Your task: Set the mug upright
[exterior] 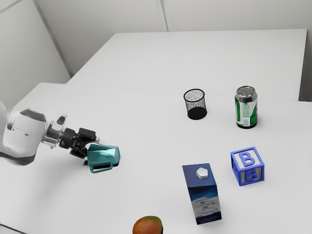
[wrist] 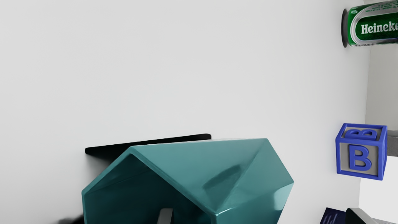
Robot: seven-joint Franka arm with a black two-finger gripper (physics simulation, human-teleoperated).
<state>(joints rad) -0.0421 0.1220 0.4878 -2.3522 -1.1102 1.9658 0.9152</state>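
Mug lies on its side at the exterior view's left, mouth toward my gripper. Fingers apart, one inside the mouth. Judged outstanding: grip, righting, release.

- Plain, pale simulated room; home, office or lab, I cannot tell.
- Smooth white worktop under the end effector.
- Pale walls with thin seams, well beyond the end effector.
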